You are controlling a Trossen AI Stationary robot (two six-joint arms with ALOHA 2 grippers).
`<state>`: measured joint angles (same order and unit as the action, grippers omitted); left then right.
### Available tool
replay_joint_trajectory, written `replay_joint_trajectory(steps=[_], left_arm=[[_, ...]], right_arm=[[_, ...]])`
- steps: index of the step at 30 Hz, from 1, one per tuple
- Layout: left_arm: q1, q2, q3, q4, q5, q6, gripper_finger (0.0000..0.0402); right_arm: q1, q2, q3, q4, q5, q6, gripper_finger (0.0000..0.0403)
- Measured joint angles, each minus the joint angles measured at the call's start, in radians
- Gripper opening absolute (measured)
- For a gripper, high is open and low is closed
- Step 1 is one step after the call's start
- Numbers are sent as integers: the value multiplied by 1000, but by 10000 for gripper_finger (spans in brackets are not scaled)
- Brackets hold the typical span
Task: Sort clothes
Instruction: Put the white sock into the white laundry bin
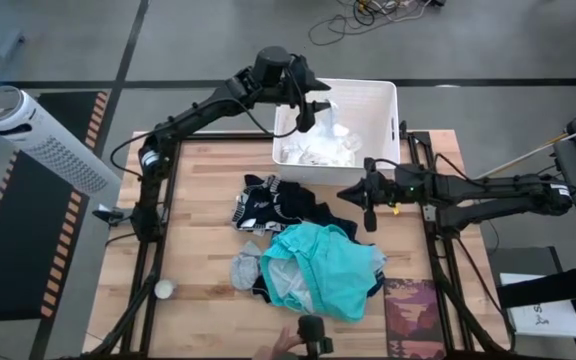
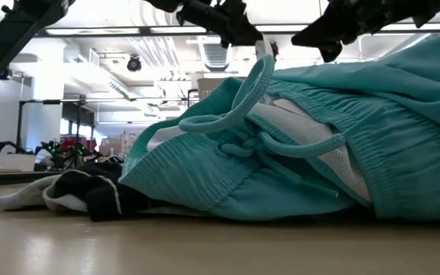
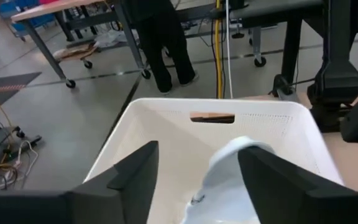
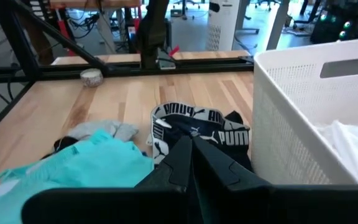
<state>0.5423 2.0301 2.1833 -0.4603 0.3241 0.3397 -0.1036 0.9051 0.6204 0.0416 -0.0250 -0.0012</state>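
High view: the left gripper (image 1: 308,112) hangs over the white bin (image 1: 393,100) at the table's far edge, its fingers spread apart with nothing clamped between them, a white garment (image 1: 320,146) still hanging from a fingertip into the bin below. To its right, the right gripper (image 1: 370,215) hovers above the wooden table (image 1: 198,200) with its fingers pressed together and empty, just beside the heap. By this showing the sorting has barely started: only the white piece is being binned. Still on the boards, heaped together, are the navy printed garment (image 1: 268,205), a grey piece (image 1: 245,268) and the teal shorts (image 1: 323,268) on top; a dark red mat (image 1: 411,315) lies at the near right edge
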Motion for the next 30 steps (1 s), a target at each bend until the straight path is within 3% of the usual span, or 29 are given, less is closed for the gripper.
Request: replay_joint_trajectory(steps=[6, 13, 15, 18, 24, 30], left_arm=[[0, -2, 18, -37, 0, 0, 230], [0, -3, 18, -45, 12, -1, 215], [0, -3, 18, -46, 27, -2, 211], [-1, -3, 18, -45, 34, -9, 211], [-1, -4, 18, -109, 0, -28, 242], [2, -17, 17, -247, -79, 36, 287]], right_arm=[[-1, 0, 64, 1, 34, -38, 0], [-26, 28, 184, 6, 409, -140, 0], [-62, 46, 210, -1, 474, -172, 0], [-141, 86, 251, -8, 424, -179, 0], [-298, 201, 333, -59, 129, -103, 0], [-378, 345, 394, -69, 85, -95, 0]])
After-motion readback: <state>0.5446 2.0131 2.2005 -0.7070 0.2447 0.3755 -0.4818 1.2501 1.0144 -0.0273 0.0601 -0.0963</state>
